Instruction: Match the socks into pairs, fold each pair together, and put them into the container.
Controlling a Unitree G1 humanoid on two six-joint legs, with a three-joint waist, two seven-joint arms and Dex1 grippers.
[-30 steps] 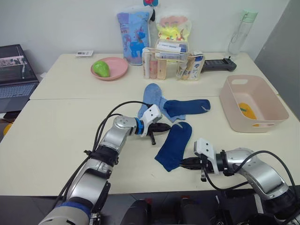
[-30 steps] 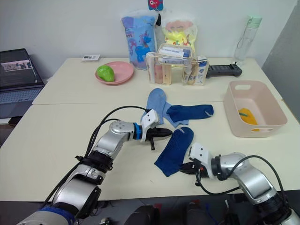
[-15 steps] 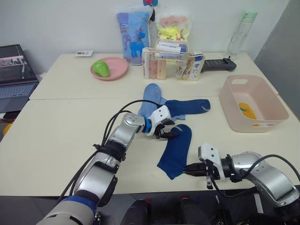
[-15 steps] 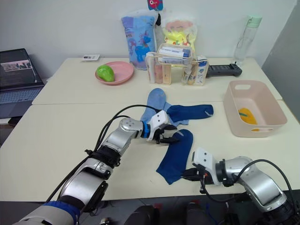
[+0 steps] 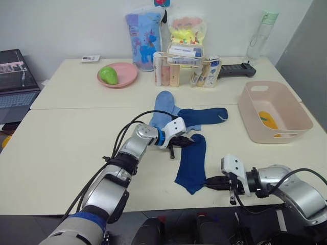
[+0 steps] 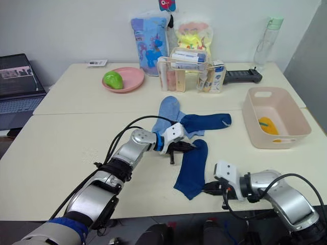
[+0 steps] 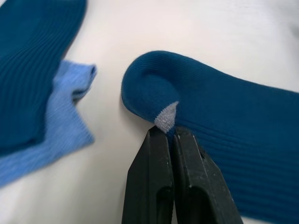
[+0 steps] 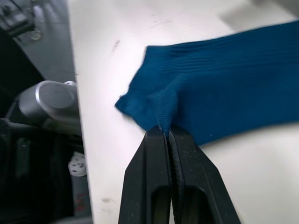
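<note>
From the left eye view, a dark navy sock [image 5: 191,163] is lying stretched out on the counter [image 5: 61,148]. The left tool [image 5: 185,142] is pinching the end of this sock that is farther from the robot. The right tool [image 5: 210,181] is pinching the end nearer the robot. A second navy sock [image 5: 204,116] is lying just behind the held sock, and it is resting partly on a light blue sock [image 5: 162,107]. The pink container [image 5: 274,111] is sitting well off to the right of the held sock, with something yellow [image 5: 269,121] inside it. A round pink plate [image 5: 118,74] holding a green thing [image 5: 108,75] is sitting far behind the held sock, to the left.

In the left wrist view, the left tool's black fingers [image 7: 156,182] are pressing together on the edge of the navy sock, right at a small grey patch [image 7: 167,115]. The light blue sock and the other navy sock are lying close beside it.

In the right wrist view, the right tool's fingers [image 8: 156,186] are squeezing shut on a bunched bit of the navy sock's end, near the counter's edge.
</note>
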